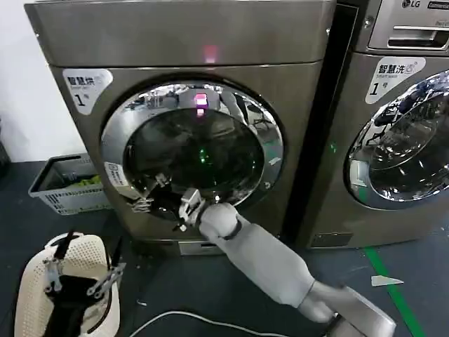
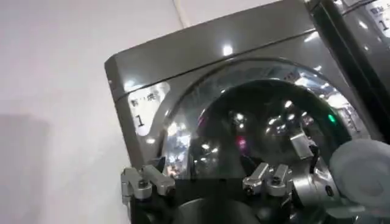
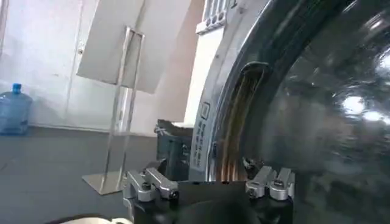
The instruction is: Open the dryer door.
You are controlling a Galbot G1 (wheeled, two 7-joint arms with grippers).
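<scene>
The right gripper (image 1: 144,199) is up against the lower-left rim of the dryer door (image 1: 193,151), fingers spread apart, with the chrome ring right at the fingertips. From the right wrist view, the open fingers (image 3: 149,184) frame the door's edge, and a recessed handle pocket (image 3: 241,115) in the ring sits just beyond them, beside the dark tinted glass (image 3: 329,109). Whether the tips actually touch the ring cannot be told.

The door itself looks shut, flat against the bronze-grey dryer (image 1: 182,35). A white sticker (image 1: 85,86) marked "1" sits on the front panel above the gripper.

Around the hand: a grey laundry basket (image 1: 66,184) stands on the floor to its inner side, against the wall. Far across from it, past the door, stands the LG-branded machine (image 1: 400,126) with its own chrome door.

The left gripper (image 1: 81,275) hangs low, well below the working hand, fingers apart, in front of a white perforated hamper (image 1: 31,295). A white cable (image 1: 196,323) trails on the dark floor beneath the right arm.
</scene>
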